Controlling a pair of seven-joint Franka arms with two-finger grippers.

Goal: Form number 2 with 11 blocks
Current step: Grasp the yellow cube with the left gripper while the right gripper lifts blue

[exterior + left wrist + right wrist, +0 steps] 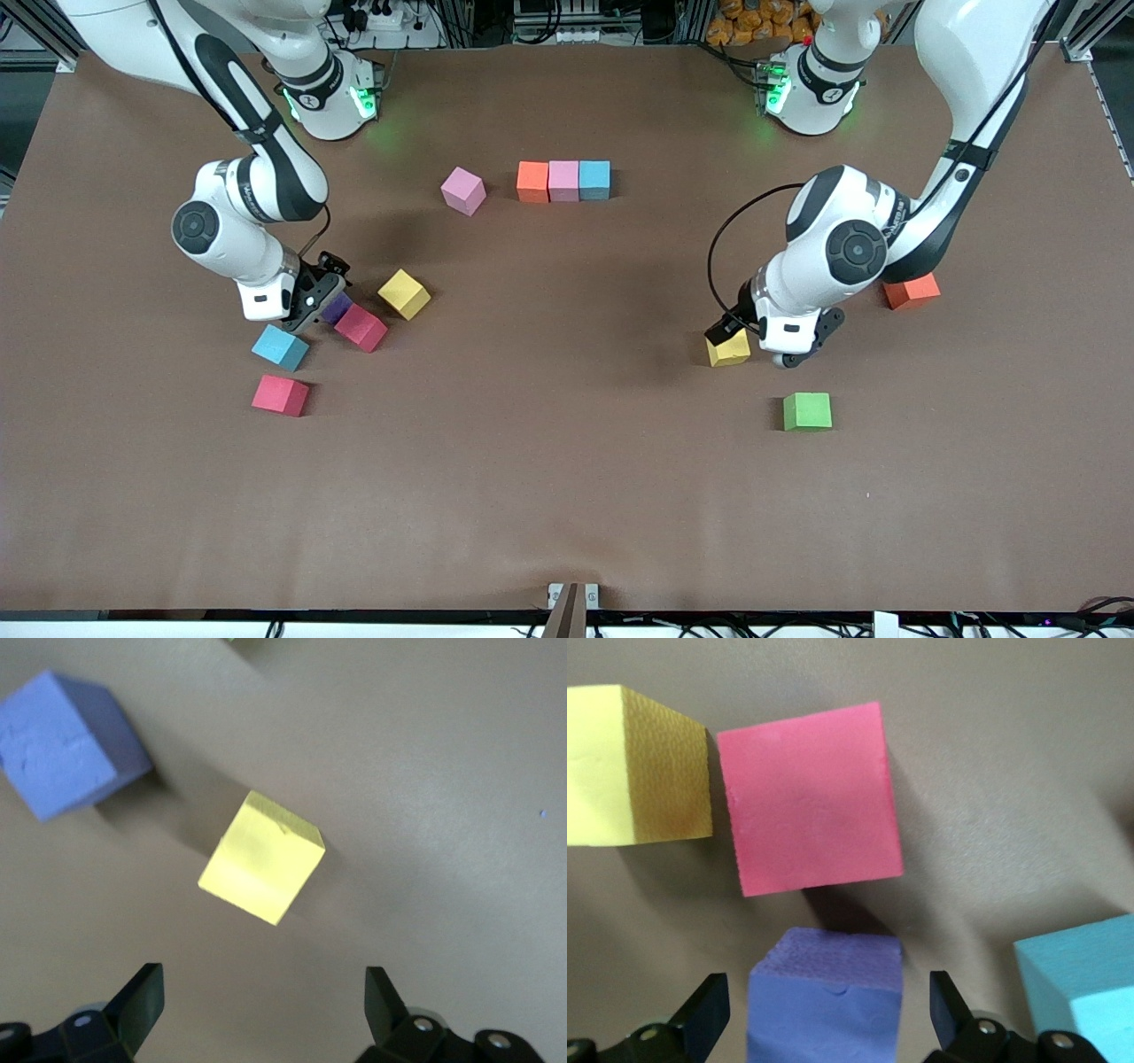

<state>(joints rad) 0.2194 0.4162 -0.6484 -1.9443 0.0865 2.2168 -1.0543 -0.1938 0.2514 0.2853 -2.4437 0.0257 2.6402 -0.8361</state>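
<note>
Blocks, small matte foam cubes: light, soft, grippy. Your right pincer [824, 1010], fingers apart, straddles the purple cube [826, 997]; left pincer [261, 1005], apart, hovers over the yellow cube [262, 858]. Pinch flat faces.

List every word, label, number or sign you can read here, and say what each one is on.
None can be read.
Right arm: small lettering on its black band, too small to read.
Left arm: the same, too small.
The blocks: plain faces, no print.

twelve blocks [563, 181]: two each of pink, red, yellow, orange, blue; one purple, one green.
</note>
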